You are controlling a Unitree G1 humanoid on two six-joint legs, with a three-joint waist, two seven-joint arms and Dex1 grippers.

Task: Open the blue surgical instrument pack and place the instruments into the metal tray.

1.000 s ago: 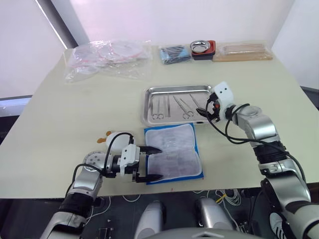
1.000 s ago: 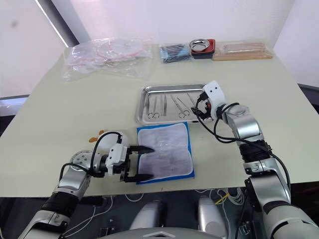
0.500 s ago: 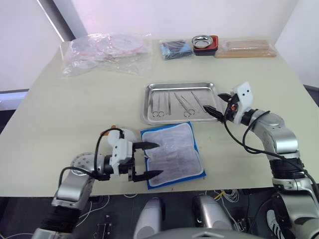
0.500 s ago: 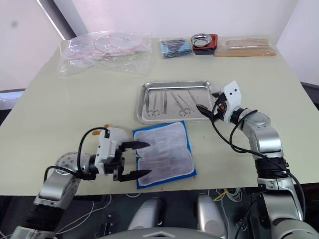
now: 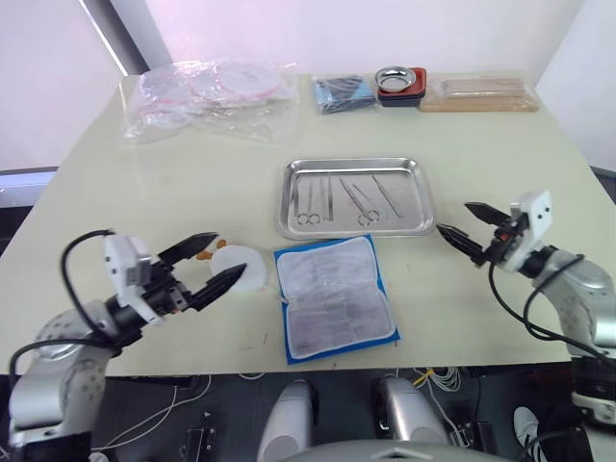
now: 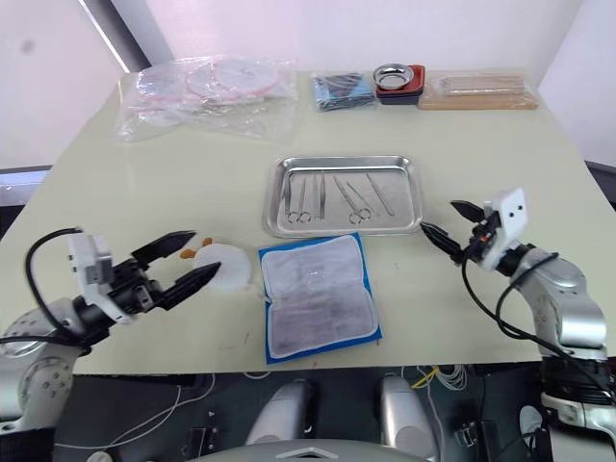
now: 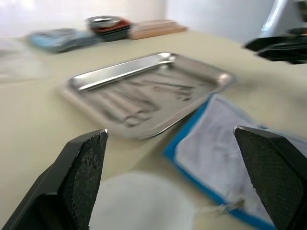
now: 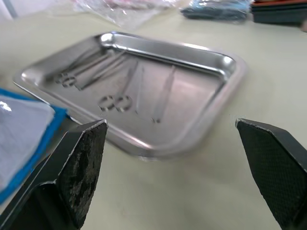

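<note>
1. Pack [image 5: 333,299]: lies flat and fully unfolded on the table's near edge, pale lining up, nothing left on it. Its long axis runs from the robot toward the tray.
2. Tray [image 5: 421,197]: sits just beyond the pack, almost touching it, long axis across the table.
3. Instruments [image 5: 346,197]: six or seven lie inside the tray, each pointing roughly away from the robot; two show ring handles at the near end.
4. Left gripper [image 5: 210,262]: fingers spread wide and empty, raised over a white disc [image 5: 239,270], to the left of the pack, tips aimed toward it.
5. Right gripper [image 5: 469,226]: fingers wide apart and empty, off the tray's right near corner, tips aimed at the tray.
6. Governing relation: the left arm is nearer the pack, the right arm nearer the tray. Neither touches anything.
7. Judgement: with the pack bare and the tools in the tray, the task appears complete or nearly so; no further pick seems called for.
8. Writing: faint print covers the pack lining; it cannot be read. No brand or label is legible elsewhere.
</note>
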